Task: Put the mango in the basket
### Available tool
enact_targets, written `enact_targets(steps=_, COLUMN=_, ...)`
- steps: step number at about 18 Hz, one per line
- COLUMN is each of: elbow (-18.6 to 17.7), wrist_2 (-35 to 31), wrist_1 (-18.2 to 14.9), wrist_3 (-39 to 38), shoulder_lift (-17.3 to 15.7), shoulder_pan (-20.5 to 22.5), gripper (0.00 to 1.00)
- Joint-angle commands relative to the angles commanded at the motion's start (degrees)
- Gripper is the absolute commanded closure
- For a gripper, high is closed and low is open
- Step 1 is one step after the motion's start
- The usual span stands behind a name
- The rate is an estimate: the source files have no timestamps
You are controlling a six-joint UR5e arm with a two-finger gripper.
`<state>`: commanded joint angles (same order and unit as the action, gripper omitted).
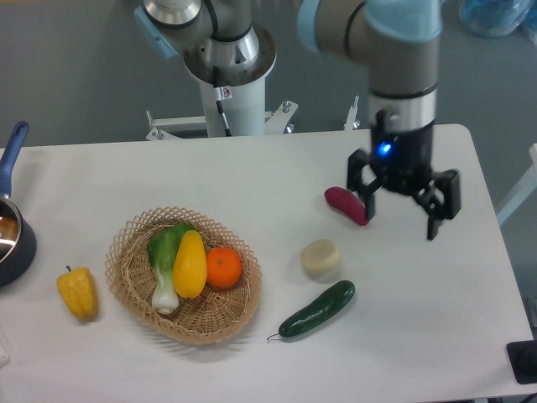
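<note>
The mango (pixel 190 264), glossy yellow and elongated, lies inside the round wicker basket (pixel 134 291) at the table's left-centre, between a green leafy vegetable (pixel 166 260) and a round orange (pixel 223 267). My gripper (pixel 401 215) hangs far to the right of the basket, above the table's right side, open with nothing between its fingers. One finger stands just in front of the purple-red vegetable (pixel 345 206).
A yellow bell pepper (pixel 77 292) lies left of the basket. A cream round piece (pixel 320 258) and a cucumber (pixel 317 309) lie right of it. A dark pot with a blue handle (pixel 13 218) sits at the left edge.
</note>
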<state>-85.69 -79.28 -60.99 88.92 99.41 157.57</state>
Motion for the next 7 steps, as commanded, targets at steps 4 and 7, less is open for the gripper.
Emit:
enact_targets(steps=4, elbow=-0.1, wrist_2=0.3, wrist_1=-4.9, wrist_3=11.1, shoulder_lift=-1.8, shoulder_pan=3.8, gripper=0.00)
enact_targets(steps=7, elbow=-0.3, wrist_2=0.3, wrist_1=-5.6, wrist_3=14.1, shoulder_lift=-2.3, shoulder_pan=4.6, gripper=0.00)
